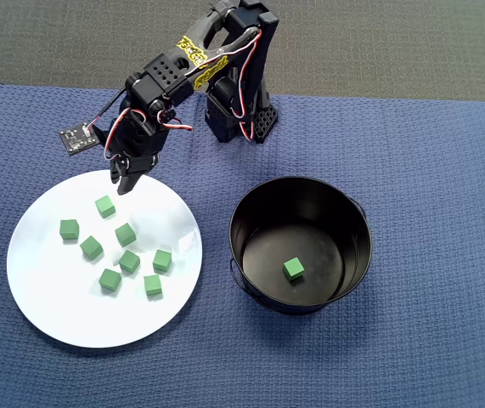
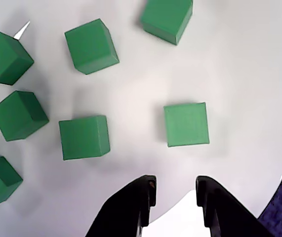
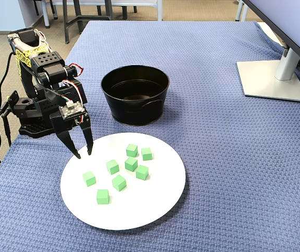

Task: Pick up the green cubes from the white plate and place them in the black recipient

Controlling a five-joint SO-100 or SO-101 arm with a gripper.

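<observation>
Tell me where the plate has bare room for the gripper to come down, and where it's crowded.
In the overhead view, the white plate is bare along its bottom rim and its right rim toward the black pot. The green cubes crowd the middle. The open gripper hangs over the top rim, one cube just below it.

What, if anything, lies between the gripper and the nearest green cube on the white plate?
Nothing visible does. The gripper hangs open over the white plate, and only bare plate separates it from the nearest green cube in the wrist view. The overhead view agrees: gripper, cube.
</observation>
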